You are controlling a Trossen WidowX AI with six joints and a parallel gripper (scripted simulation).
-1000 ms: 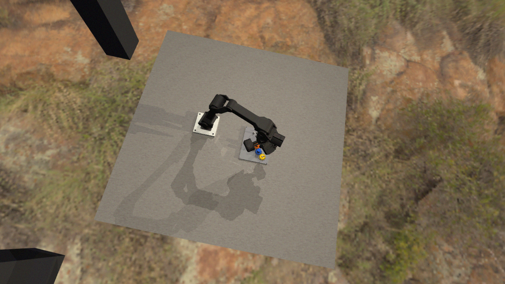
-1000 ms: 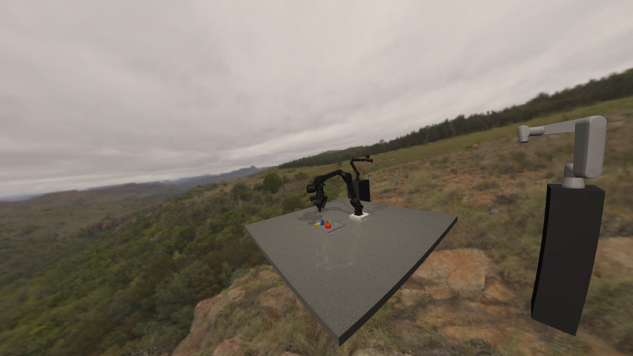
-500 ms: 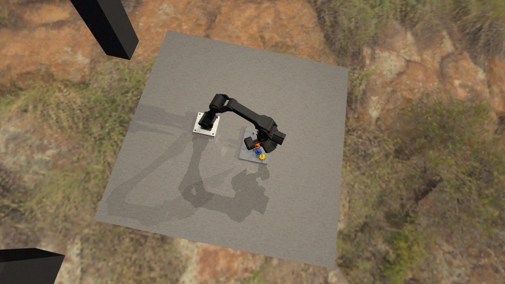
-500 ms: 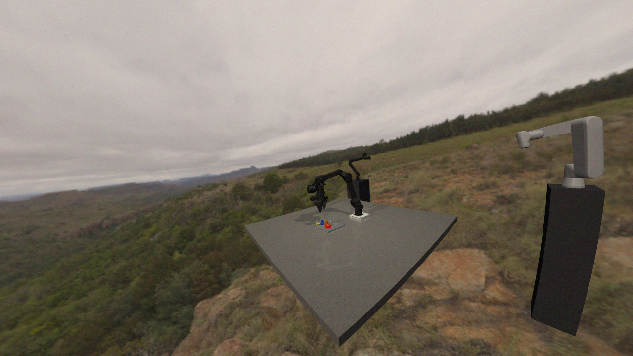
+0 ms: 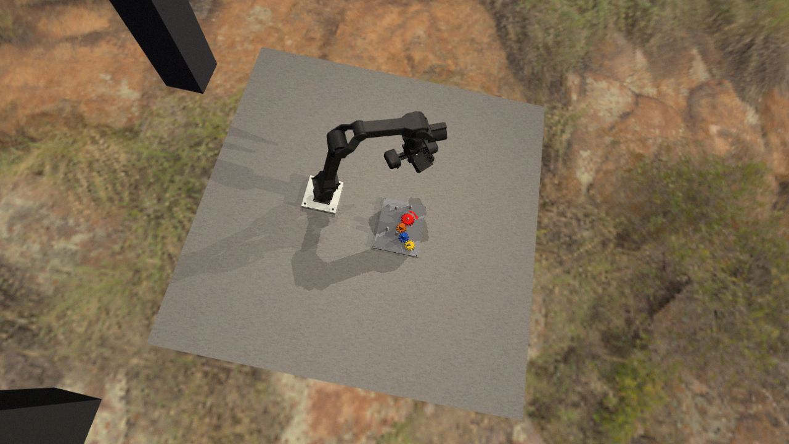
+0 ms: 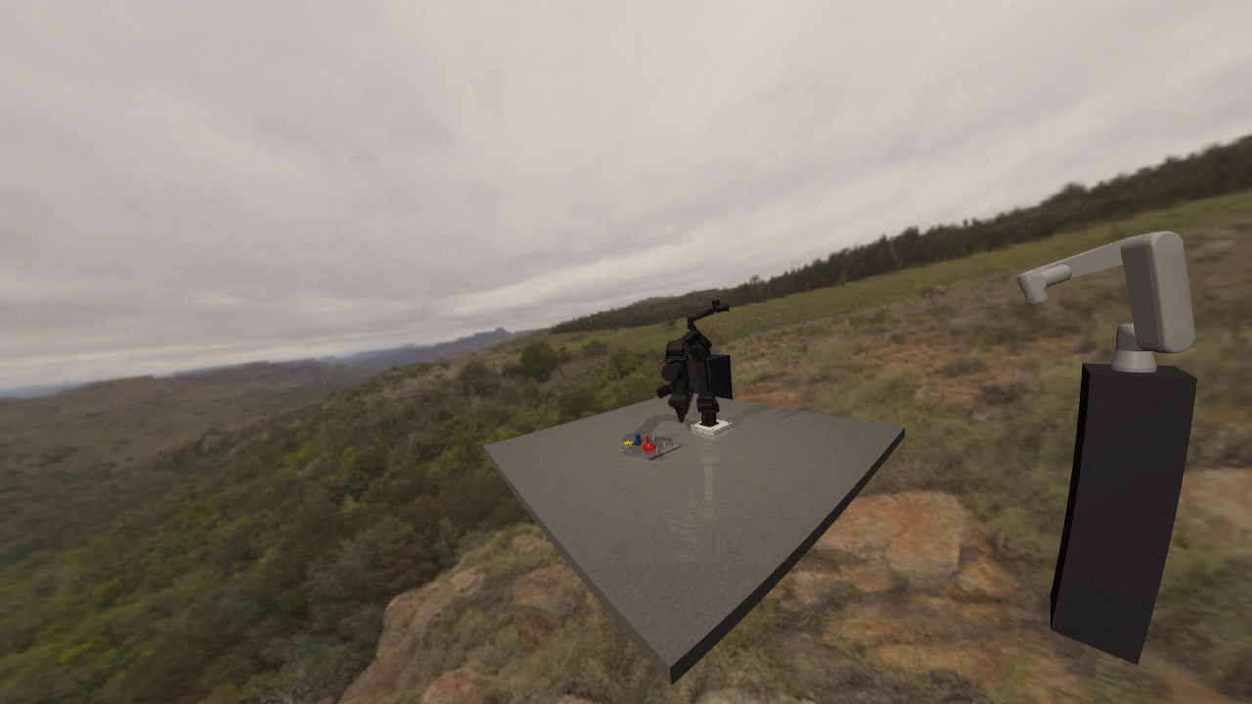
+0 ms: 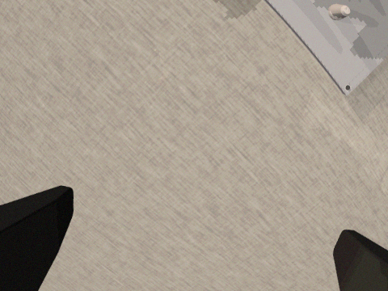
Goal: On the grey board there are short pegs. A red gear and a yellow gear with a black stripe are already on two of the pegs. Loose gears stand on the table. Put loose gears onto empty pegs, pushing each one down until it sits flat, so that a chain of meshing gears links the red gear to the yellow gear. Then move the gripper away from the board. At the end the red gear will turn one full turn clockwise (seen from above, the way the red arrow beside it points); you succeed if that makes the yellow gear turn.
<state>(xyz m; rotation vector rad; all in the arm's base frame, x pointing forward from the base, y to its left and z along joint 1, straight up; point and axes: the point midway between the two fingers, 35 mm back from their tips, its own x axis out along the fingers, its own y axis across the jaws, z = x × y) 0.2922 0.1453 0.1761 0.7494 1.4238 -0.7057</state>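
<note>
On the grey board (image 5: 384,241) (image 6: 669,449) (image 7: 334,66), the red gear (image 5: 407,221) (image 6: 648,447), orange gear (image 5: 400,227) (image 6: 646,439), blue gear (image 5: 404,237) (image 6: 637,439) and yellow gear (image 5: 408,246) (image 6: 627,444) form a bent row, each beside the one before. They look seated, but fine tooth contact is too small to tell. My gripper (image 6: 681,419) (image 7: 212,226) is open and empty, above the table off the board's side. In the wrist view a bare peg (image 7: 339,11) shows near the board's corner; the gears are out of that view.
Other bare pegs stand on the board, one (image 5: 387,227) near its left edge. The arm's white base plate (image 5: 308,205) (image 6: 710,427) is beside the board on the table (image 5: 331,337) (image 6: 700,543) (image 7: 162,121). A dark pedestal (image 6: 1116,507) with a grey arm stands beyond the table.
</note>
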